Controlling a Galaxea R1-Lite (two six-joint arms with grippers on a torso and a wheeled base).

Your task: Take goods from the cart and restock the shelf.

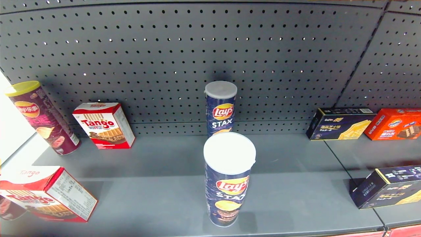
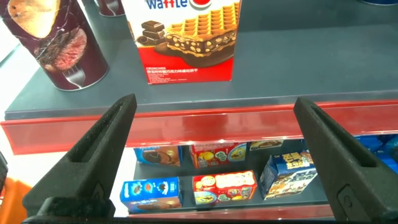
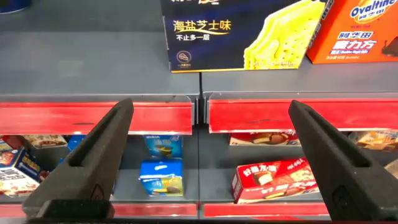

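Two dark blue chip cans with white lids stand upright on the grey shelf (image 1: 158, 184): one (image 1: 228, 179) near the front edge, another (image 1: 220, 107) behind it against the pegboard. My left gripper (image 2: 214, 155) is open and empty, held in front of the shelf's red edge strip (image 2: 211, 121), below a waffle box (image 2: 186, 40) and a maroon can (image 2: 59, 43). My right gripper (image 3: 211, 158) is also open and empty, facing the red strip (image 3: 298, 115) under a dark cracker box (image 3: 242, 34) and an orange box (image 3: 360, 28).
On the shelf's left are two maroon cans (image 1: 42, 117) and two red-and-white wafer boxes (image 1: 103, 125) (image 1: 46, 194). At the right lie dark boxes (image 1: 338, 123) (image 1: 388, 186) and an orange box (image 1: 393, 123). A lower shelf holds small snack boxes (image 2: 217, 186) (image 3: 273, 180).
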